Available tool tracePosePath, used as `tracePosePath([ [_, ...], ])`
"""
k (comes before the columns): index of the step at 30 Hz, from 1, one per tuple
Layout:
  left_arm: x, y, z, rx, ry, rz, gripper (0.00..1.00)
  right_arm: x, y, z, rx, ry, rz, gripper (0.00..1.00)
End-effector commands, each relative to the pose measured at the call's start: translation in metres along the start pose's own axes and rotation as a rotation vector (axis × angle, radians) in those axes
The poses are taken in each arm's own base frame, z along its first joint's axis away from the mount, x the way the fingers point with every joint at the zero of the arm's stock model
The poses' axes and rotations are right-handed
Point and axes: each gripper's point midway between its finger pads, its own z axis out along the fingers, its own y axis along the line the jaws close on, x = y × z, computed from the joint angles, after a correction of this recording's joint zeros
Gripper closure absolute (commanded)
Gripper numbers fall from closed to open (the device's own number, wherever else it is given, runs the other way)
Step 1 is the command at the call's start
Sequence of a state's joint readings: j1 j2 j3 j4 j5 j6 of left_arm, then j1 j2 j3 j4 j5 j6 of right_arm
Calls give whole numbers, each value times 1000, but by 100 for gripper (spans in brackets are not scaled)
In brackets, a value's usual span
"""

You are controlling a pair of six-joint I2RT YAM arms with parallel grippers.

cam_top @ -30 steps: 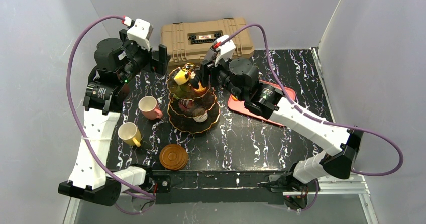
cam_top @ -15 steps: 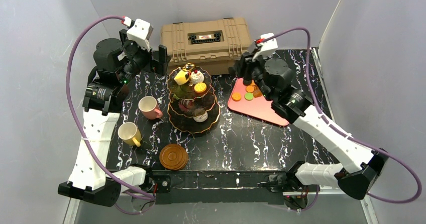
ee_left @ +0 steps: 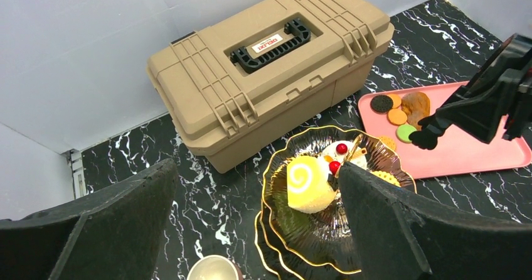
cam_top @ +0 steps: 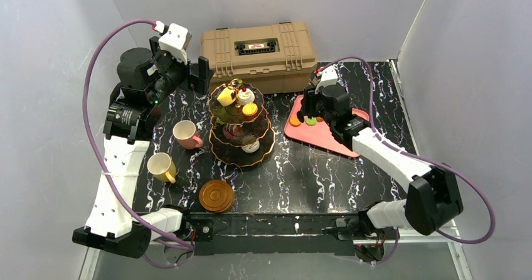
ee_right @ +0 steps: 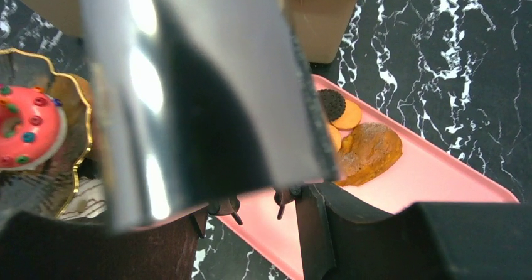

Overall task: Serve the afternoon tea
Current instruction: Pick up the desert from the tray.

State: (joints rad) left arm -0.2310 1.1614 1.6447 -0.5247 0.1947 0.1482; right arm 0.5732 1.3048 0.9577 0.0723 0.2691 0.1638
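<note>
Over pink tray [cam_top: 335,140] of cookies [ee_right: 367,153], right gripper [cam_top: 307,112] is poised, jaws about half open; left gripper [ee_left: 255,169] is spread wide, empty, near three-tier stand [cam_top: 265,147].

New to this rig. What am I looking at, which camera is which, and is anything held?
Two robot arms bolted at the near table edge. The wide picture is from a fixed camera above and behind them; the other two come from wrist cameras. On the table: a three-tier stand with pastries, a pink cup, a yellow cup, brown saucers, a pink tray of cookies, a tan toolbox. The left tool hovers wide open beside the toolbox. The right tool hangs over the tray, jaws apart, nothing seen between them.
</note>
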Motion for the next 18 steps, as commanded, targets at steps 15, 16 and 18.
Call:
tracePosePath([
  [15,-9,3,-4,-9,-22,19,1,13,-1,61,-112,-47,-30,33],
  [16,-8,3,-4,-10,-19,22,1,16,-3,64,-110,-44,-30,33],
  [18,-8,4,-3,-10,-17,25,1,18,-3,68,-119,-44,-27,33],
])
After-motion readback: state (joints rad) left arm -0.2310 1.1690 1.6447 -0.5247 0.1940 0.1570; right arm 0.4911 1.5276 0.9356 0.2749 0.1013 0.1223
